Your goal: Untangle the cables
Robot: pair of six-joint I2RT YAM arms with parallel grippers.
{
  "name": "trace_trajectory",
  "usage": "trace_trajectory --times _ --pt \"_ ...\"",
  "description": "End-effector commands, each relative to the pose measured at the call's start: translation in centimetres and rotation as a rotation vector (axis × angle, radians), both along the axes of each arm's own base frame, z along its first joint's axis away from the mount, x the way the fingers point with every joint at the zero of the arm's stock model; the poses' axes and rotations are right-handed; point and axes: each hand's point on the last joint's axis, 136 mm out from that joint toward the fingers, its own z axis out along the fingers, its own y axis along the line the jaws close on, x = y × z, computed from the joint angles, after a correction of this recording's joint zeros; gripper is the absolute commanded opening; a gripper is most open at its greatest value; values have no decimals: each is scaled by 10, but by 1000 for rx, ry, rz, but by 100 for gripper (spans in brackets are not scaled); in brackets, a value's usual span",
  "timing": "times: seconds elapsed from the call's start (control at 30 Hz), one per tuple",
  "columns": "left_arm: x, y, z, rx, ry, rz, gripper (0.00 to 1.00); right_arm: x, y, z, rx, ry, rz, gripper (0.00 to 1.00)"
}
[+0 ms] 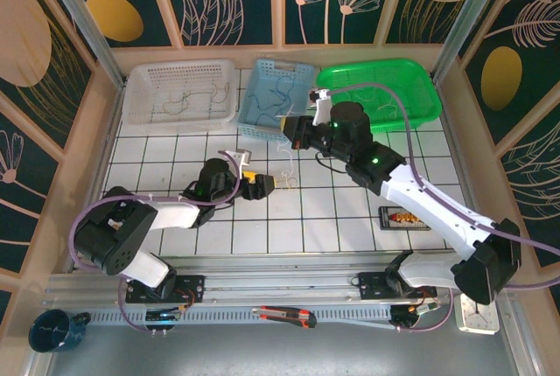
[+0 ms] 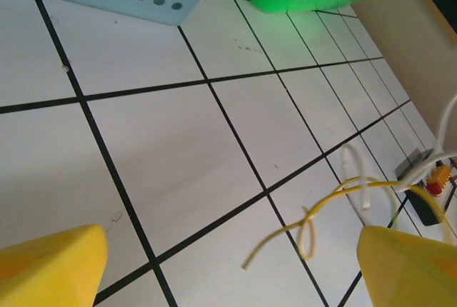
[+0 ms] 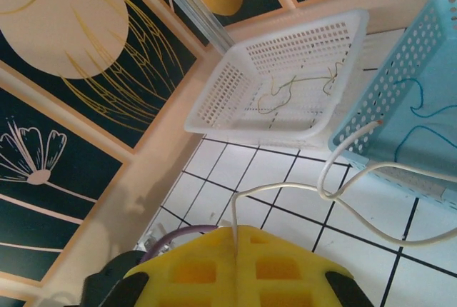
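Broadly, we count one white tiled worktop (image 1: 350, 227) and three baskets along its far edge: a white basket (image 1: 136, 100) on the left, a blue basket (image 1: 262, 66) in the middle and a green basket (image 1: 420, 87) on the right. Next come two end effectors. The right end effector (image 3: 235, 239) is pressed together, pinching a white cable (image 3: 335, 193) that loops away to the blue basket's wall. The left end effector (image 2: 235, 271) sits spread above the tiles, with a looped yellow cable (image 2: 307, 225) lying ahead of it. We count at least four cables: those two, a yellowish cable (image 3: 285, 89) in the white basket and a blue cable (image 3: 421, 114) in the blue basket. A dark device (image 1: 404, 217) near the right carries coloured marks too small to read.
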Motion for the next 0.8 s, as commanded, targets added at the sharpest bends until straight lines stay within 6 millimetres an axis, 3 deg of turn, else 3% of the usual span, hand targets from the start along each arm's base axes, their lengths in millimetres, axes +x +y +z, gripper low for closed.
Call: trace_trajectory --times 0.0,0.47,0.77 --pt "3 -15 18 -50 -61 -54 91 -7 -5 40 73 -56 -1 0" --pt "2 -32 21 -71 -67 -124 92 -14 0 52 126 -60 39 0" --pt "3 -39 17 -84 -61 -152 84 -23 2 66 179 -64 73 0"
